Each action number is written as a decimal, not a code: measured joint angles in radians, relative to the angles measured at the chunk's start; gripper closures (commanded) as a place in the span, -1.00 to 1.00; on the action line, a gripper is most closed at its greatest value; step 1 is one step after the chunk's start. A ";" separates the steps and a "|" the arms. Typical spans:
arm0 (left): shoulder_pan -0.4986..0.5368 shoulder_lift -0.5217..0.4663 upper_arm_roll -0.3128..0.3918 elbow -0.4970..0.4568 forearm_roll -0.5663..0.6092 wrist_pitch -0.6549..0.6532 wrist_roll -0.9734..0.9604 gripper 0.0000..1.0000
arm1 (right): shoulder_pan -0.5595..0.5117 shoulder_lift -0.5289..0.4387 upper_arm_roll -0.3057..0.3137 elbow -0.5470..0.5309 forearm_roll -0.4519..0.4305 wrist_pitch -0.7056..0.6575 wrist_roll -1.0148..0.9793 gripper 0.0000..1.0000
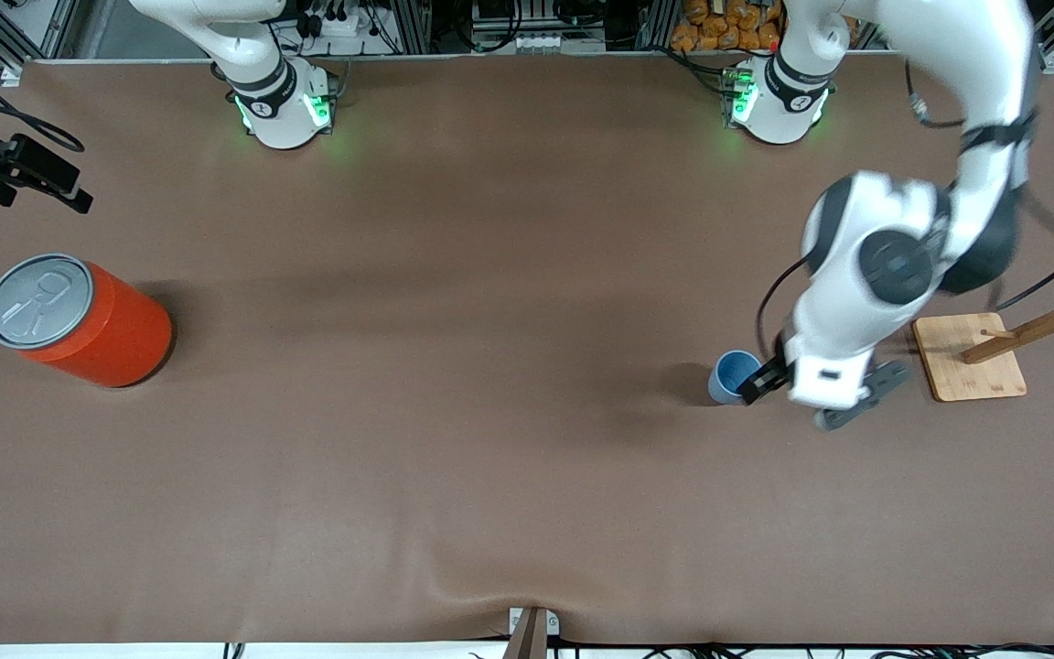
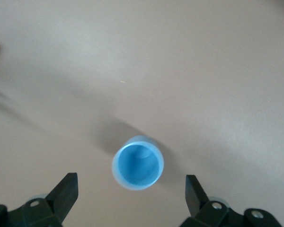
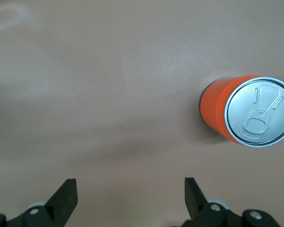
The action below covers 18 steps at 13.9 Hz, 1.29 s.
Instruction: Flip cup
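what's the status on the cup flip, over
Left end effector open, low over the cup. Right end effector open, waiting. Cup upright, mouth up, beside the wooden rack. Can at the right arm's end.

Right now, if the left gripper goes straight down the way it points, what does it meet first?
Most likely the cup: it stands mouth-up between the open fingers of the left gripper, just ahead of them. Exact height above it is unclear.

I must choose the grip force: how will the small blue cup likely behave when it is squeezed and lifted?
The cup looks like thin plastic, so probably light, and its wall may flex. Its smooth tapered side could slip. Standing upright, mouth up, it may tip if nudged. The left gripper is over it, jaws open.
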 measured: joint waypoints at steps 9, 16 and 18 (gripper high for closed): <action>0.165 -0.239 0.002 -0.012 0.001 -0.222 0.461 -1.00 | 0.001 0.001 0.000 0.000 0.020 -0.001 -0.003 -1.00; 0.337 -0.316 -0.094 -0.002 0.001 -0.335 0.778 -1.00 | 0.001 0.001 0.001 0.000 0.021 -0.008 -0.026 -1.00; 0.337 -0.323 -0.097 0.014 0.001 -0.370 0.804 -1.00 | 0.001 0.001 0.001 0.000 0.020 -0.009 -0.027 -1.00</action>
